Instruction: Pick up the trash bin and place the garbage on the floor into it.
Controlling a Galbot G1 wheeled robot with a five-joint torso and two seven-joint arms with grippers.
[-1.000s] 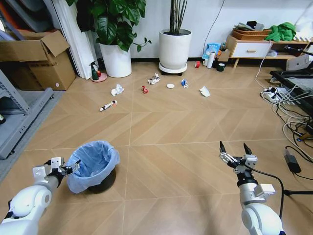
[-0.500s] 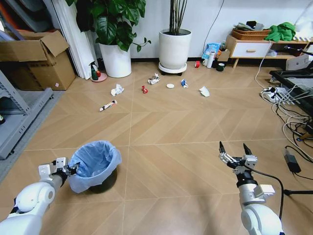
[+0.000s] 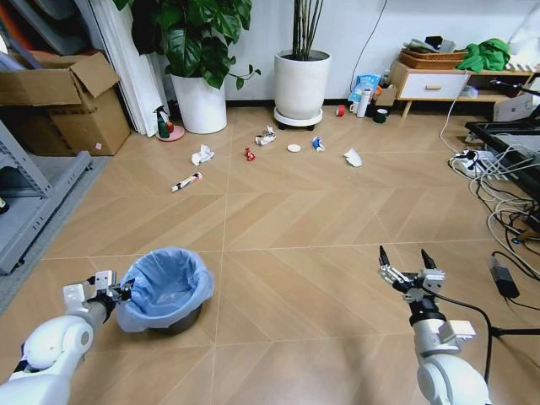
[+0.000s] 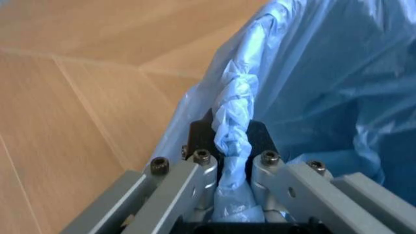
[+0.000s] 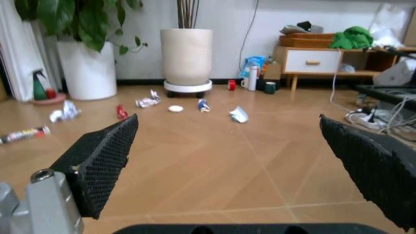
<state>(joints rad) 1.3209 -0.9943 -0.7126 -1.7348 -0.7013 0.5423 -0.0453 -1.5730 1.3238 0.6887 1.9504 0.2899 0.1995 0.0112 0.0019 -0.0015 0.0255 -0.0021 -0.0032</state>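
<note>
My left end effector (image 3: 121, 291) pinches the trash bin (image 3: 166, 287) liner on herringbone wood floor (image 3: 295, 228); my right end effector (image 3: 407, 263) hangs wide apart.

One trash bin (image 3: 166, 287), seemingly seven garbage pieces (image 3: 202, 154), two white plant pots (image 3: 302, 84).

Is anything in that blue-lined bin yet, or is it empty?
Empty, as far as shows: the bin shows bare blue liner inside, and the garbage lies on the floor by the plant pots. The bin's very bottom is hidden.
</note>
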